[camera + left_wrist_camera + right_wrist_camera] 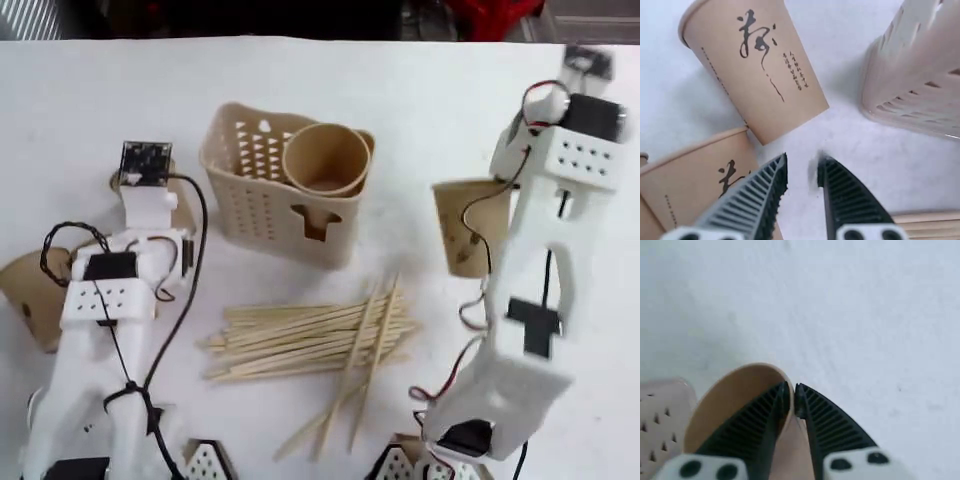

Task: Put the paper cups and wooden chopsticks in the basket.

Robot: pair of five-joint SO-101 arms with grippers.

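A beige basket stands at the table's middle with one paper cup inside. My right gripper is shut on the rim of a second paper cup, one finger inside and one outside, to the right of the basket. Wooden chopsticks lie in a loose pile in front of the basket. My left gripper is open just above the table with nothing between its fingers. A paper cup lies on its side just beyond it, and another cup is beside one finger. The basket's wall stands close by.
A cup lies at the far left, partly under the left arm. The right arm stretches over the right side of the table. A few chopsticks stick out toward the front edge. A corner of the basket shows by the held cup.
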